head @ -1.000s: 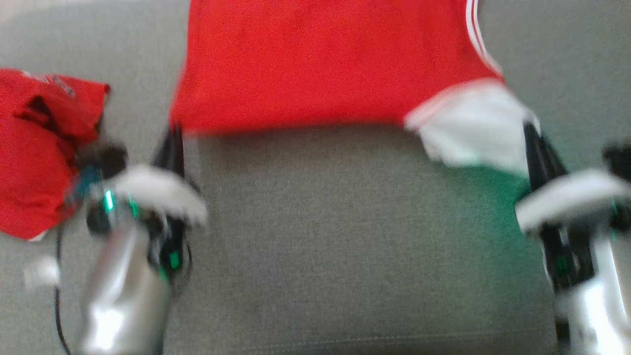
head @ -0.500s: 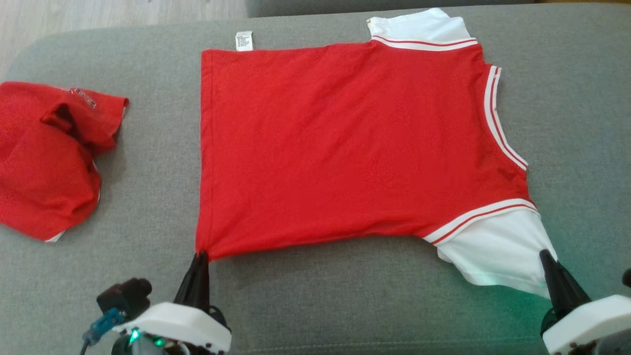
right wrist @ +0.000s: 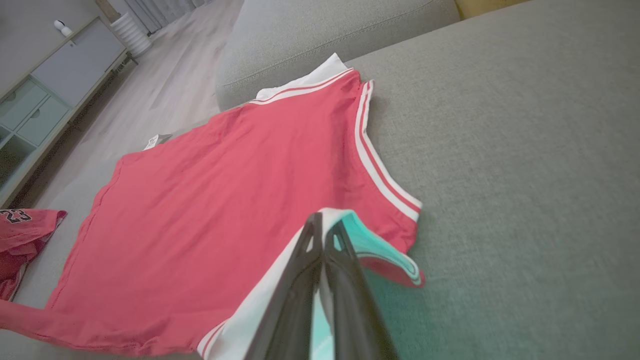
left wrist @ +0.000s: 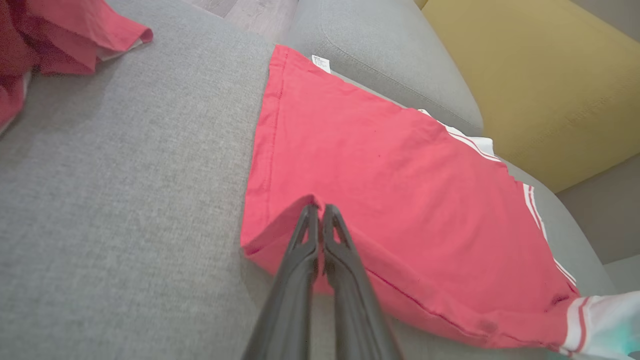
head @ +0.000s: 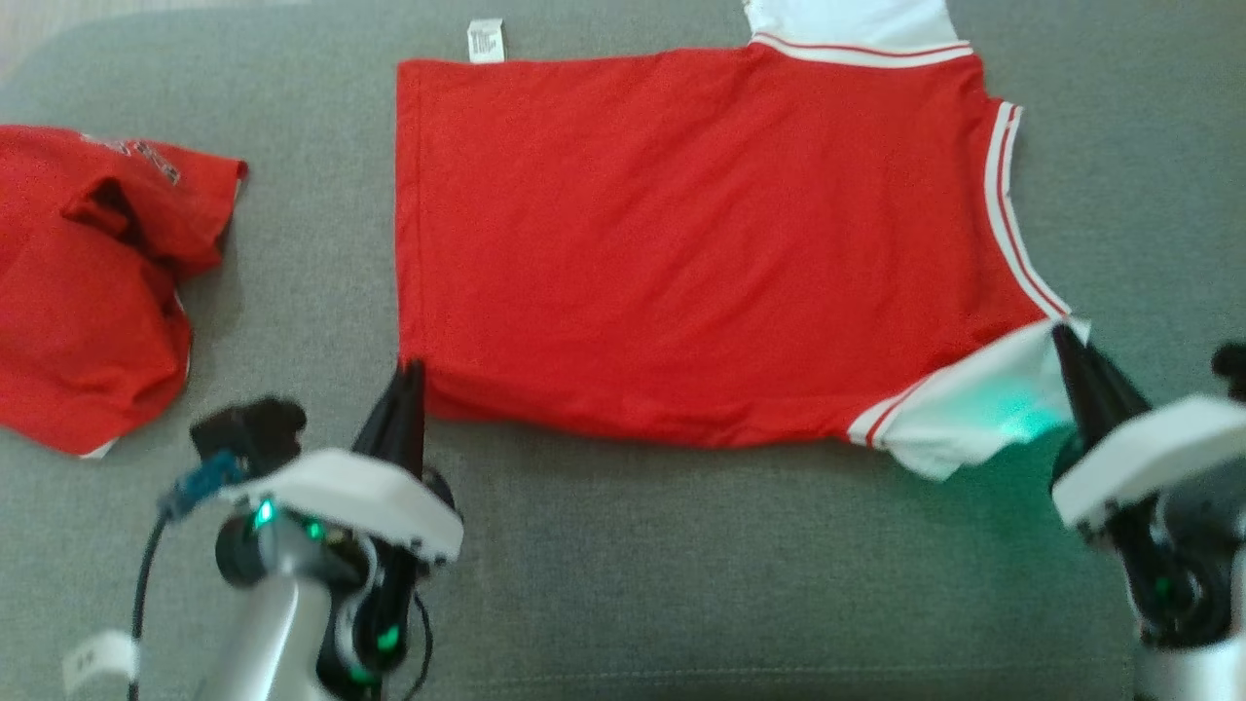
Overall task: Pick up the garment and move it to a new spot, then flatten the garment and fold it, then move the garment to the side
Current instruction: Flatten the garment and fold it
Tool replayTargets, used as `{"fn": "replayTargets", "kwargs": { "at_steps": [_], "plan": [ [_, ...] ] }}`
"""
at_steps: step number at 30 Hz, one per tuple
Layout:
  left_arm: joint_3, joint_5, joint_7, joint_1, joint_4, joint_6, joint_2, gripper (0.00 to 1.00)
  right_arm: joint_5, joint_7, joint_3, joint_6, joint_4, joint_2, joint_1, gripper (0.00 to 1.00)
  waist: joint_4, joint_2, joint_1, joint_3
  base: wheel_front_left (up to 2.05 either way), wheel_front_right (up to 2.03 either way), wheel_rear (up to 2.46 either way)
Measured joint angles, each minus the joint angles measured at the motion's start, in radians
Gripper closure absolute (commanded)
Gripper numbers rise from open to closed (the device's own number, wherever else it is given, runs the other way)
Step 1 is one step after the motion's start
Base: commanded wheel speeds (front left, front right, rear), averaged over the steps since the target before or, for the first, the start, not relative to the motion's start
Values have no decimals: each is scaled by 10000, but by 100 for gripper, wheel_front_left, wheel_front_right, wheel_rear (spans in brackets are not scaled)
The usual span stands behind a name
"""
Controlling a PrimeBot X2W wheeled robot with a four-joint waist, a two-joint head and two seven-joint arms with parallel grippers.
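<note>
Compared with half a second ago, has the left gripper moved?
Yes. The left gripper, shut on a near corner of the red shirt, has gone away from the robot, toward the white label at the far edge.

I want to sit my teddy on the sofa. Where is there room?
Bare grey cushion lies in front of the red shirt, between the left end effector and right end effector. A narrower bare strip separates the shirt from the crumpled red garment. The middle is crowded.

Black-fingered left claw [head: 415, 378], white wrist cover [head: 362, 493], silver forearm [head: 261, 638]
</note>
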Motion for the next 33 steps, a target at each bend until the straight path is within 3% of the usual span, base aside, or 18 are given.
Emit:
{"fn": "replayTargets", "kwargs": {
  "at_steps": [7, 23, 26, 28, 29, 30, 31, 33],
  "plan": [
    [4, 224, 518, -1462, 692, 267, 40, 100, -769, 652, -2, 0, 614, -31, -1743, 100, 141, 0, 0, 533, 0, 0, 0],
    [-359, 362, 1018, -3356, 2752, 69, 142, 100, -2040, 836, 351, 0, 3944, -744, -4670, 100, 353, 0, 0, 856, 0, 0, 0],
    [-558, 504, 924, -3765, 3271, -115, 61, 100, -2104, 688, 479, 0, 4529, -775, -4745, 63, 368, 0, 0, 882, 0, 0, 0],
    [-600, 573, 909, -3949, 3561, -107, 63, 98, -2180, 470, 472, 0, 4725, -838, -4745, 0, 331, 0, 0, 878, 0, 0, 0],
    [-581, 573, 838, -4032, 3710, -98, 67, 75, -2230, 351, 441, 0, 4780, -857, -4747, 0, 296, 0, 0, 879, 0, 0, 0],
    [-566, 575, 777, -4097, 3839, -88, 75, 41, -2261, 253, 426, 0, 4824, -880, -4746, 0, 258, 0, 0, 876, 0, 0, 0],
    [-550, 606, 744, -4151, 3958, -88, 90, 0, -2282, 125, 435, 0, 4840, -913, -4746, 0, 217, 0, 0, 868, 0, 0, 0],
    [-445, 646, 583, -4204, 4080, -6, 144, 0, -2309, -79, 581, 0, 4769, -993, -4741, 0, 122, 0, 0, 839, 0, 0, 0]
  ]
}}
